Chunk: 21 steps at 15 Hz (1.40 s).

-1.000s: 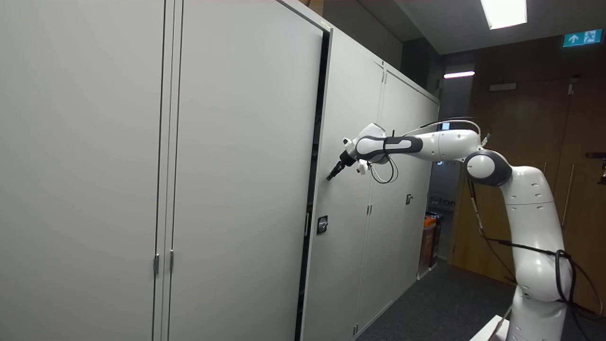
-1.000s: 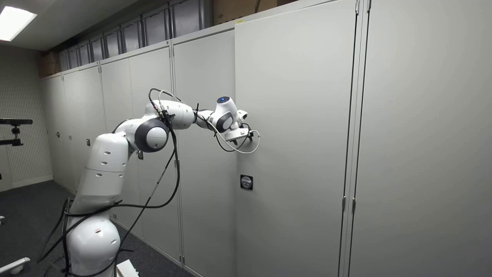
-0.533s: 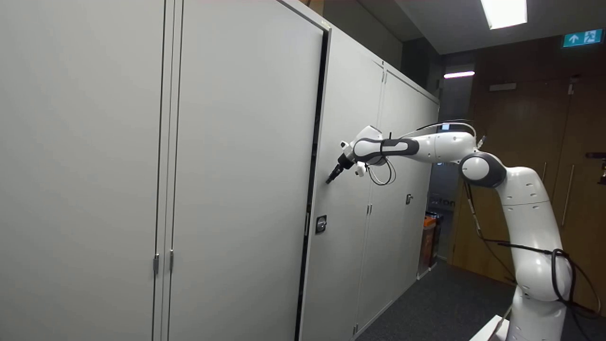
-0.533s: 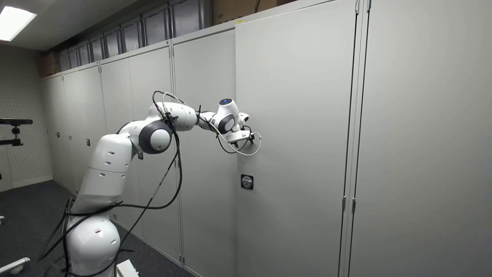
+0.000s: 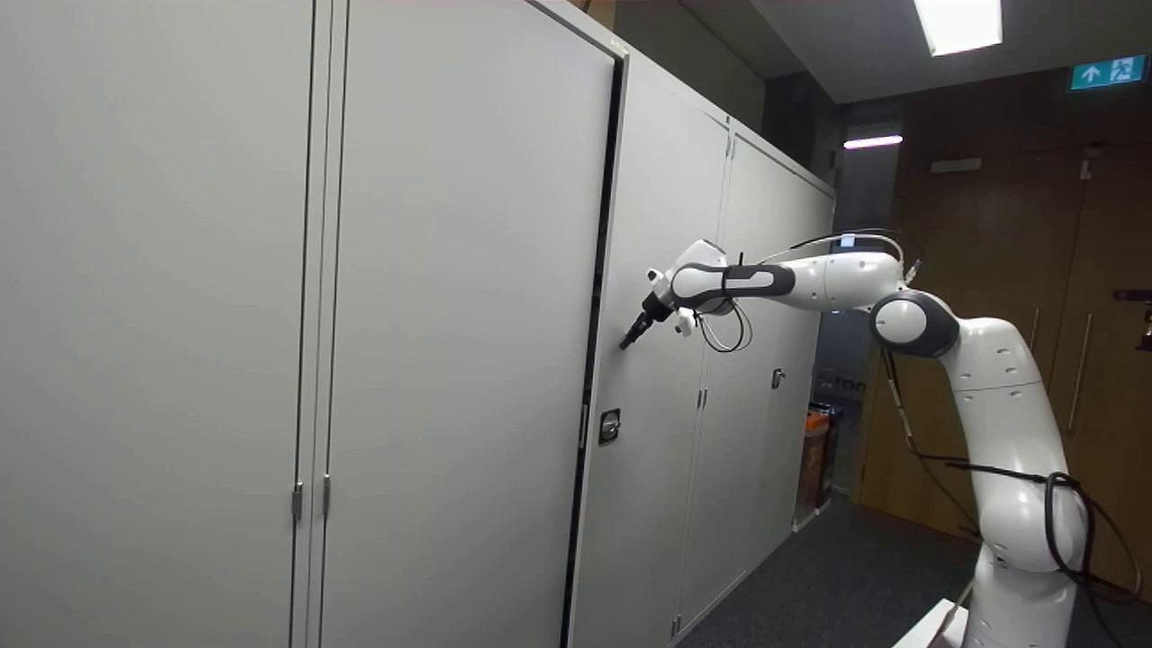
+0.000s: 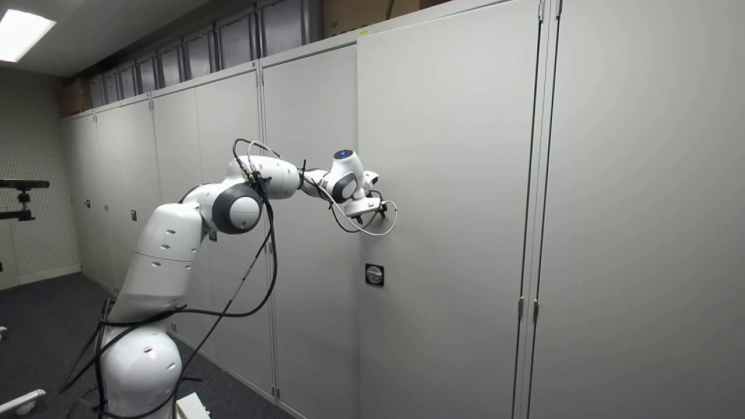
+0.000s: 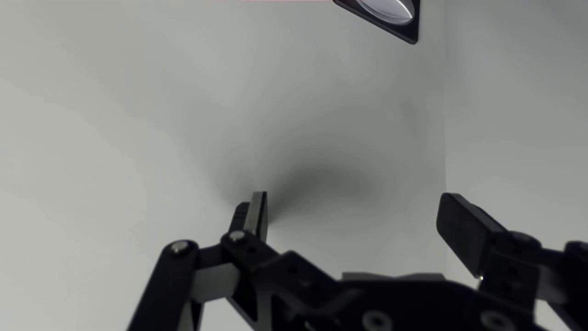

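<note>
Holding its two fingers wide apart, the gripper points down towards a grey cabinet door, with only bare panel showing between the tips; whether they touch it cannot be told. One fingertip stands over the door's free edge in the wrist view, and beside the gripper a dark gap parts that edge from the neighbouring door. Below the gripper, near it, sits the door's round latch in its black plate. Well above the gripper, a small yellow label is unreadable. Higher than the gripper and well apart hangs a green exit sign with arrow and running figure; beyond the gripper, blurred lettering cannot be made out
</note>
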{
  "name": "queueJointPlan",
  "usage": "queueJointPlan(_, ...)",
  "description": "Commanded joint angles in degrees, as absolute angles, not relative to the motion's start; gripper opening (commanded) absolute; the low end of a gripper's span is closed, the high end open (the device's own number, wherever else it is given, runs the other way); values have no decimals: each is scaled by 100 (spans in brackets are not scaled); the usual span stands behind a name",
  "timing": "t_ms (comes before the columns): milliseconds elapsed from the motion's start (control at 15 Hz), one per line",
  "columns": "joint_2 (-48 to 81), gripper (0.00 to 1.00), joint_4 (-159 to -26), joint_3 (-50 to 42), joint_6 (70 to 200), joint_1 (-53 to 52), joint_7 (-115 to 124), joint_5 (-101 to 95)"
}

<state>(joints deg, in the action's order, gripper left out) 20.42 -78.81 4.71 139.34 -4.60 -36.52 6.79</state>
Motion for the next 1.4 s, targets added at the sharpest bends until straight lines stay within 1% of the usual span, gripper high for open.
queueJointPlan(0, 2095, 100, -7639, 622, 13845, -320, -3545, 543)
queueJointPlan(133, 2011, 100, -7768, 468, 13933, -440, -3646, 652)
queueJointPlan(733, 1581, 100, -8269, 485, 14173, -434, -3730, 690)
queueJointPlan(1133, 1037, 100, -9134, 515, 14252, -447, -3715, 786)
queueJointPlan(1200, 929, 100, -9297, 669, 14270, -325, -3679, 738)
queueJointPlan(1333, 674, 100, -9674, 690, 14351, -329, -3707, 741)
